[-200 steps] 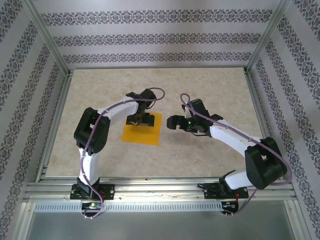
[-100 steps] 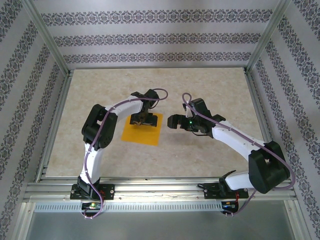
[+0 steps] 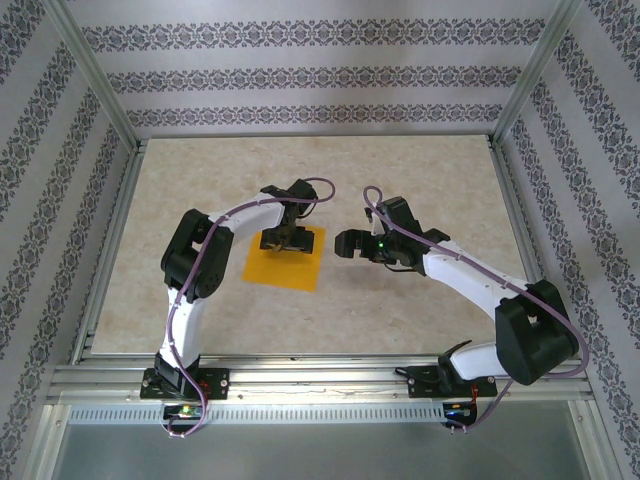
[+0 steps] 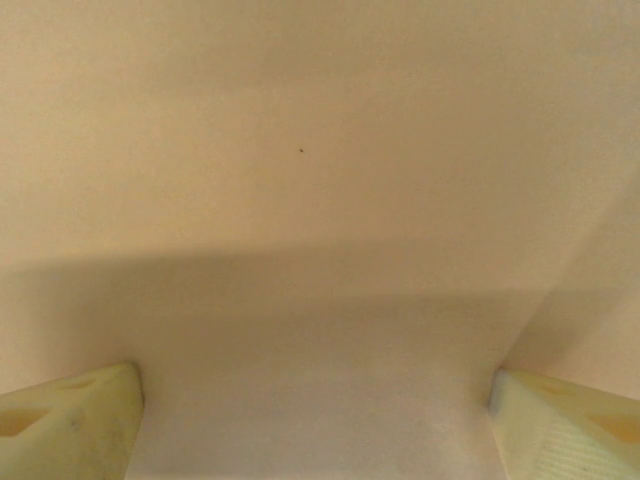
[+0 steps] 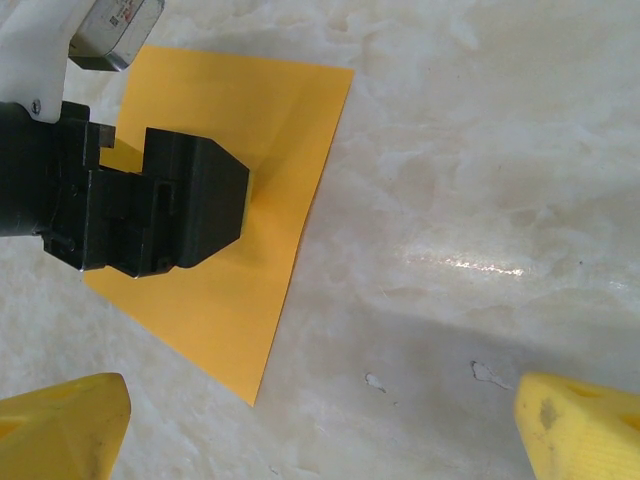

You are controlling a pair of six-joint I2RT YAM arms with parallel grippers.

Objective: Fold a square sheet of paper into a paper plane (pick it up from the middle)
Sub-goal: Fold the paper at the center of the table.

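Under left pincer (image 3: 285, 243): jaws wide, nothing gripped, tips low over far half of square sheet of paper (image 3: 283, 268). Right pincer (image 3: 345, 243) wide, empty, just beside sheet's right edge. Sheet flat on desk (image 3: 430, 190), no crease visible. Pickup and every fold not yet done.

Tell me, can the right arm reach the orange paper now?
Probably yes. The open right gripper hovers beside the square sheet of paper, bare table between them. The left gripper covers only its far part.
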